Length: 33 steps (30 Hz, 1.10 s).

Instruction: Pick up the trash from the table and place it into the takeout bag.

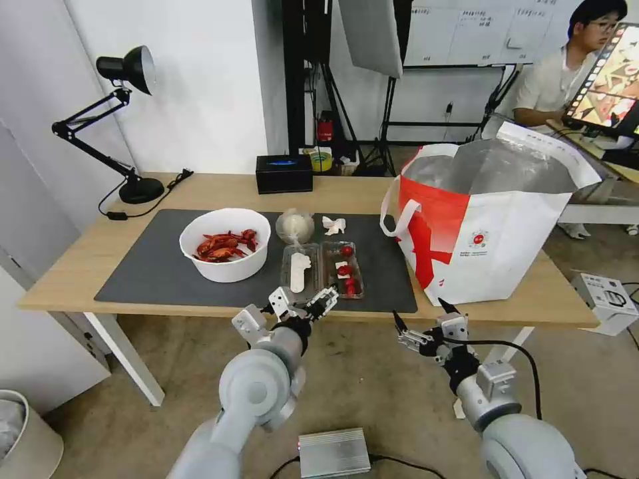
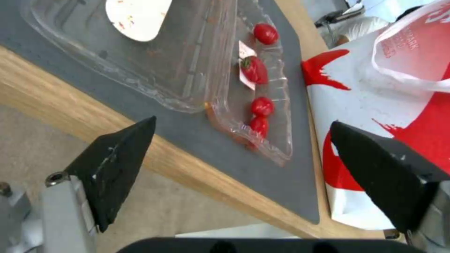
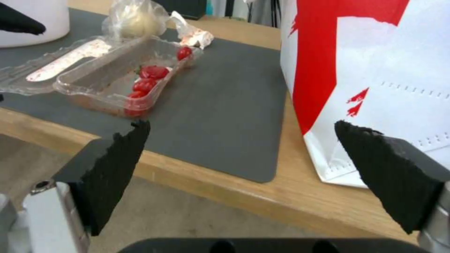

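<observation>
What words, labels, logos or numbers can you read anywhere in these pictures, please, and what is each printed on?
None can be quoted letter for letter.
Large white-and-red boxy takeout bag: small round red logo with tiny lines beneath, too small to read.
The same bag's side in the left wrist view: pale red lettering, tilted and blurred, unreadable.
Black rectangular tissue box: a blue mark, no legible text.
Whiteboard sheets behind: too small.

White walls (image 1: 200,86), brownish floor (image 1: 373,392), perhaps a whiteboard (image 1: 466,30) behind tripod stands (image 1: 386,126).
</observation>
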Motion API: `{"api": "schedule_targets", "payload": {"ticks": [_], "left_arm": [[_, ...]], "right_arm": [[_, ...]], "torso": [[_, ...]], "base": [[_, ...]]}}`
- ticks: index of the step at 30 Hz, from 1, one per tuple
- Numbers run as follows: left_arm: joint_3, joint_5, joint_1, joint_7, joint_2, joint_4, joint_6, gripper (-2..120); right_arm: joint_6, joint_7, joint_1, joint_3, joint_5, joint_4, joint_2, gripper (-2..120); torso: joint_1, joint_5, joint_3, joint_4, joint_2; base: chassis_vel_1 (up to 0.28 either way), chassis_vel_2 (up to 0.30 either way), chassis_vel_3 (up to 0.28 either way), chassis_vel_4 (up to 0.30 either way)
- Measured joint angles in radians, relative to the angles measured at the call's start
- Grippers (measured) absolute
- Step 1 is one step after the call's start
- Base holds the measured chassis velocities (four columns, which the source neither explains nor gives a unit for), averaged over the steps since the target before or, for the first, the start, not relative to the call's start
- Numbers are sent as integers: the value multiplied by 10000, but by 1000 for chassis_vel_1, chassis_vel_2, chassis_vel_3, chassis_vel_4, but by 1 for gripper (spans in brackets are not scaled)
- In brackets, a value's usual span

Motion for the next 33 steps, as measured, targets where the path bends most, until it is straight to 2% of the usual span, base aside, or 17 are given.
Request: {"api": "schedule_targets", "payload": {"ticks": [33], "left_arm": [[160,5,-706,-278,-352,817,-87,100]], "right_arm": [[20,5,-38,-53,-111,-129,203,100]], "torso": [[1,0,1,0,0]], "base": [[0,0,0,0]]}}
